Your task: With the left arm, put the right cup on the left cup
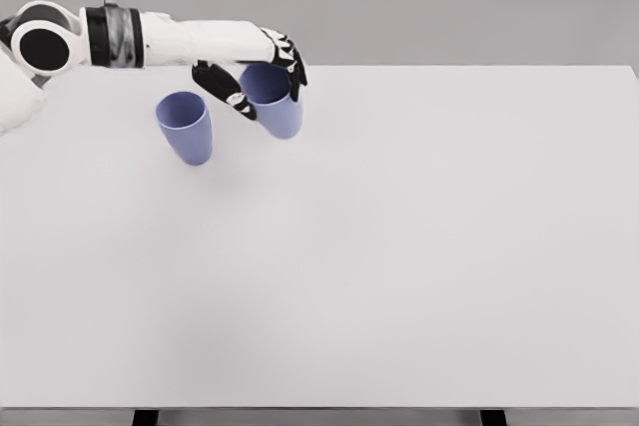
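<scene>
The left hand (262, 72) has its fingers closed around the right blue cup (276, 102); it should lift clear, travel toward 9 o'clock, and centre over the left blue cup (186, 127) before lowering.

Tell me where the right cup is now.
In the head view, the right cup is at the table's far left, inside the left hand, just right of the left cup.

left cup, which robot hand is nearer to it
Left. The left robot hand is just right of the left cup, wrapped around the right cup. The right robot hand is out of view.
</scene>
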Motion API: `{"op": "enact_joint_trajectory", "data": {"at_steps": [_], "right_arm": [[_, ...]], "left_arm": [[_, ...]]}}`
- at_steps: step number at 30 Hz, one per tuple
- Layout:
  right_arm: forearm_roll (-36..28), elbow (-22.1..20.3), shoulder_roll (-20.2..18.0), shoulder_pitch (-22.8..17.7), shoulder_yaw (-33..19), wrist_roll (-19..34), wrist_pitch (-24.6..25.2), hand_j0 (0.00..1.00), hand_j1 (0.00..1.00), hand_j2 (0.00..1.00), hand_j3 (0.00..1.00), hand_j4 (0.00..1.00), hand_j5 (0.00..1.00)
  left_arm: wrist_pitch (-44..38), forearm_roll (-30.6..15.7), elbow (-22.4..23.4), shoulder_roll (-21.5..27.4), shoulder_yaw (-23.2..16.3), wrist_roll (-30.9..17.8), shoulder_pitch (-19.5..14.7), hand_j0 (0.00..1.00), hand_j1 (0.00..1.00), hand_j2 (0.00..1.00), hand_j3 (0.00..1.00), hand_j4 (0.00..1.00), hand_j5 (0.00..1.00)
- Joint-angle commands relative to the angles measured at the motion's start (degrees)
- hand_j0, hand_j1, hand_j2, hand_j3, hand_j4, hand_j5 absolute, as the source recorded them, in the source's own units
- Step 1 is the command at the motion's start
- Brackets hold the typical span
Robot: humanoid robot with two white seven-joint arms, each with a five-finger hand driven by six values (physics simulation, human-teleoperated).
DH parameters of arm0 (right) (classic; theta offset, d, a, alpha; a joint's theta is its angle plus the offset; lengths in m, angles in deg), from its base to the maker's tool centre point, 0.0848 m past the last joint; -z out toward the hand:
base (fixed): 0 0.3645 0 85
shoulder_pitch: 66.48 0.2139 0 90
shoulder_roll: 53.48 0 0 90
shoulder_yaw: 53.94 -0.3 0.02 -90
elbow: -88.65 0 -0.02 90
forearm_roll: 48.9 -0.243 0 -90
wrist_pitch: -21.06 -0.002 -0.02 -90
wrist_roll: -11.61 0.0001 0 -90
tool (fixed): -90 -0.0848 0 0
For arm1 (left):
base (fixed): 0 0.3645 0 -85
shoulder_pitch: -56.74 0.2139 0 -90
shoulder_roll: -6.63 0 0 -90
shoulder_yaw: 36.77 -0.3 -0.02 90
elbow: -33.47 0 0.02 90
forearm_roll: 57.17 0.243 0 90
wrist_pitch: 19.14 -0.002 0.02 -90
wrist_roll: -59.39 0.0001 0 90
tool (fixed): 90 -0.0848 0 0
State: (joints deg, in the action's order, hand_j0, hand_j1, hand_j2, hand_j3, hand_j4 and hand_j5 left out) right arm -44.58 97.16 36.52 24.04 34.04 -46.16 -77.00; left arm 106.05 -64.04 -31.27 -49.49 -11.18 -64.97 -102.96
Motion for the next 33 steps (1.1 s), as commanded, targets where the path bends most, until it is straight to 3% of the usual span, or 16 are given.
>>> {"op": "enact_joint_trajectory", "data": {"at_steps": [1, 6, 17, 27, 28, 33], "right_arm": [[0.1, 0.0, 0.0, 0.0, 0.0, 0.0, 0.0, 1.00, 1.00, 1.00, 1.00, 1.00, 1.00], [0.1, 0.0, 0.0, 0.0, 0.0, 0.0, 0.0, 1.00, 1.00, 1.00, 1.00, 1.00, 1.00], [0.1, 0.0, 0.0, 0.1, 0.0, 0.0, 0.0, 1.00, 1.00, 1.00, 1.00, 1.00, 1.00], [0.1, 0.0, 0.0, 0.0, 0.0, 0.0, 0.0, 1.00, 1.00, 1.00, 1.00, 1.00, 1.00], [0.1, 0.0, 0.0, 0.0, 0.0, 0.0, 0.0, 1.00, 1.00, 1.00, 1.00, 1.00, 1.00], [0.1, 0.0, 0.0, 0.1, 0.0, 0.0, 0.0, 1.00, 1.00, 1.00, 1.00, 1.00, 1.00]], "left_arm": [[-0.2, -2.7, -2.9, 2.9, 0.1, -0.4, -0.2, 0.50, 0.50, 0.50, 0.50, 0.50, 0.50], [-0.2, -4.8, -5.7, 5.8, -0.1, -0.4, -2.3, 0.50, 0.50, 0.50, 0.50, 0.50, 0.50], [-0.2, -5.2, -6.2, 11.2, -0.9, -0.4, -5.5, 0.50, 0.50, 0.50, 0.50, 0.50, 0.50], [-0.2, -4.7, -4.6, 14.8, -2.0, -0.6, -6.5, 0.51, 0.51, 0.51, 0.51, 0.51, 0.51], [-0.2, -4.7, -3.3, 15.1, -3.7, -0.6, -6.8, 0.51, 0.51, 0.51, 0.51, 0.51, 0.51], [-0.2, -4.7, -1.7, 15.1, -4.8, -0.6, -6.9, 0.51, 0.51, 0.51, 0.51, 0.51, 0.51]]}}
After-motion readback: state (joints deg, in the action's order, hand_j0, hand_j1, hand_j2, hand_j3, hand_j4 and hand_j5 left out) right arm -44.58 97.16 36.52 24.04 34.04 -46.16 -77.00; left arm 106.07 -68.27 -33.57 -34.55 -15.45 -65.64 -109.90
